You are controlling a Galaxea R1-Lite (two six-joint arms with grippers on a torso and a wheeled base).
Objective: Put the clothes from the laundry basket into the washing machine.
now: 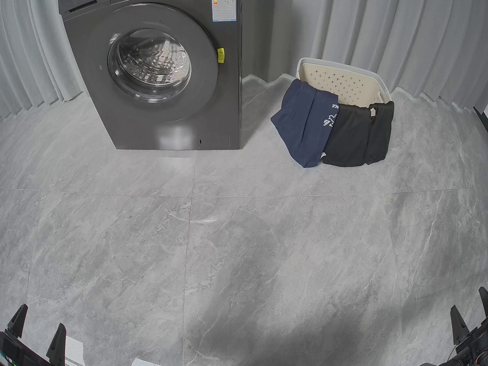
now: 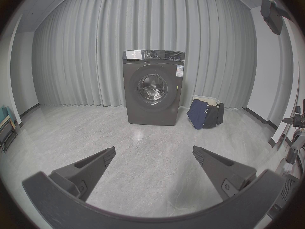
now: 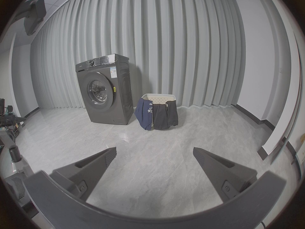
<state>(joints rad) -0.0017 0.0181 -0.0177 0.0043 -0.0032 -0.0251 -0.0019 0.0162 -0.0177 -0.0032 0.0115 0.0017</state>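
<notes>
Overall: both grippers sit high and near, well apart from the clothes, with a wide stretch of grey floor between them and the laundry.
left gripper: at the near left, jaws spread wide, nothing between the fingers, over bare floor.
right gripper: at the near right, jaws likewise spread wide and holding nothing.
laundry basket: cream, perforated, standing on the floor by the curtain, just beside the washing machine on the robot's right; it lies far ahead, more on the right gripper's side than the left's.
navy garment: draped over the basket's front rim at its left end, touching the black one; its long axis runs from the rim down to the floor, slanting a little, the lower end pointing toward the robot.
black garment: draped over the same rim to the right of the navy one, hanging in two folds; its long axis also runs rim to floor, the lower end toward the robot.
washing machine: dark grey front-loader, far ahead on the left gripper's side, its front facing the robot and turned slightly.
door: round, glass-centred, appears closed against the front panel.
yellow tag: on the front panel at the door's right edge.
</notes>
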